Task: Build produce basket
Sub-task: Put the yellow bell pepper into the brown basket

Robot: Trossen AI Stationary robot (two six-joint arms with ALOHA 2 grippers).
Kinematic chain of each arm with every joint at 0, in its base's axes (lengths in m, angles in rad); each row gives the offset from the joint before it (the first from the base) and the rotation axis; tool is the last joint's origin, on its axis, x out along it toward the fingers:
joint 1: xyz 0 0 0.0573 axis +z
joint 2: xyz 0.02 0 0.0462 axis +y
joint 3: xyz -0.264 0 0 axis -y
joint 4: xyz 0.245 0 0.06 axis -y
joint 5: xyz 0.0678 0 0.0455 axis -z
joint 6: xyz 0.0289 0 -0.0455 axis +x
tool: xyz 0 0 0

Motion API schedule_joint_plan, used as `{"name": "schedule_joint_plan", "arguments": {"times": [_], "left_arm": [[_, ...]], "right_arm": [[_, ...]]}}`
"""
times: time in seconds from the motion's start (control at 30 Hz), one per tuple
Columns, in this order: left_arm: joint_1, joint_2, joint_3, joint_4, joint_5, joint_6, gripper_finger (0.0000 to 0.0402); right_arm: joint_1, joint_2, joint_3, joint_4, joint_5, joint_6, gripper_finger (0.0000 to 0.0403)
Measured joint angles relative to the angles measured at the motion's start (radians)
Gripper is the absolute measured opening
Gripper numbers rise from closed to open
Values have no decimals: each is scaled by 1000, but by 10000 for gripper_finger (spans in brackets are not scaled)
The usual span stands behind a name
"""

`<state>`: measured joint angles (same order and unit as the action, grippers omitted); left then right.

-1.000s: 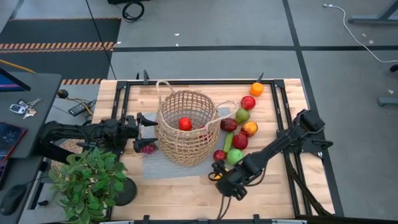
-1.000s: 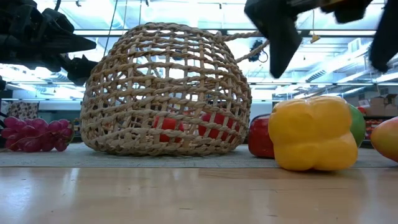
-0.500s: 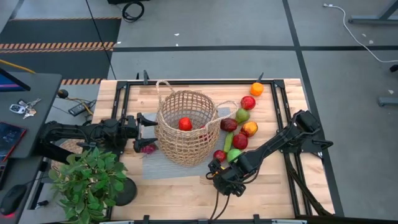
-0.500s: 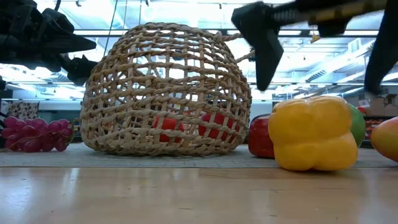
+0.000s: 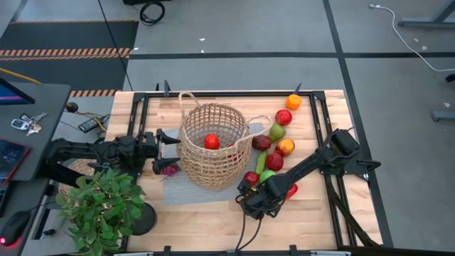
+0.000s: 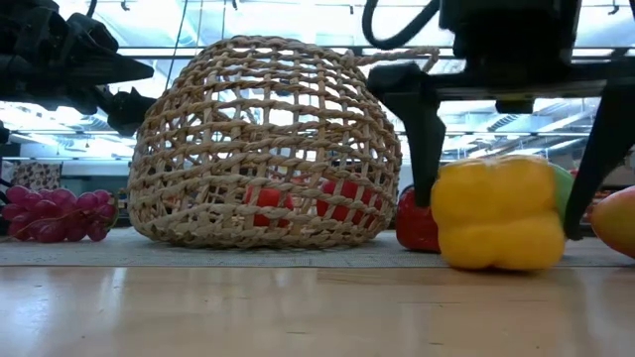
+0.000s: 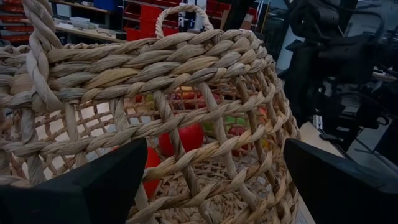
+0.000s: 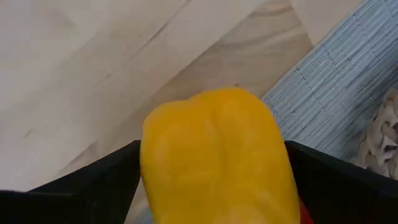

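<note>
Change since earlier frame: right gripper [image 6: 506,203] has come down from above the yellow pepper [image 6: 499,213] to straddle it; one second ago its fingers hung clear over the fruit.
Right gripper state: fingers spread wide, one on each side of the yellow pepper, not yet closed on it; contact cannot be confirmed.
Key relation: in the right wrist view the yellow pepper [image 8: 217,155] sits squarely between the two dark fingers, so the closing line passes through its body.
Pepper attitude: resting on the wooden table [image 5: 206,220], at the edge of the grey mat [image 8: 336,81], lobes facing the low camera; no marked long axis visible.
Nearer arm: right arm; its gripper [image 5: 257,201] is at the front of the produce cluster.
Left gripper position: left gripper [image 5: 167,146] waits just beside the basket wall, jaws wide apart, holding nothing.
Basket position: basket [image 5: 211,146] stands on the mat near table centre, between the arms; it lies up and to the left of the pepper in the high view.
Basket contents: red pieces visible through the weave.
Remaining produce: apples, pear and orange [image 5: 293,102] lie right of the basket; dark-red grapes [image 6: 55,215] lie on its left side.
Judgement: next step is to close on the pepper, then lift.
</note>
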<state>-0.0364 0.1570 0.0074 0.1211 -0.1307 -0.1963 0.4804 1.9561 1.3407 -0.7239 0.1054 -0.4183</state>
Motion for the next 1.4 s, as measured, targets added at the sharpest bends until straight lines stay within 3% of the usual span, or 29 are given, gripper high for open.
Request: {"name": "schedule_joint_plan", "arguments": {"times": [0.2,0.47,0.73,1.1,1.27,1.4], "left_arm": [[0,0,0,-1,0,-1,386],[0,0,0,-1,0,-1,386],[0,0,0,0,0,0,386],[0,0,0,0,0,0,386],[0,0,0,0,0,0,386],[0,0,0,0,0,0,386]], "right_arm": [[-17,34,-1,-31,1,0,381],[-27,30,1,-44,6,3,302],[-28,15,143,-140,-28,81,303],[-120,-205,230,-74,-80,-22,309],[-164,-338,230,8,-69,129,310],[-175,-444,230,134,20,332,310]]}}
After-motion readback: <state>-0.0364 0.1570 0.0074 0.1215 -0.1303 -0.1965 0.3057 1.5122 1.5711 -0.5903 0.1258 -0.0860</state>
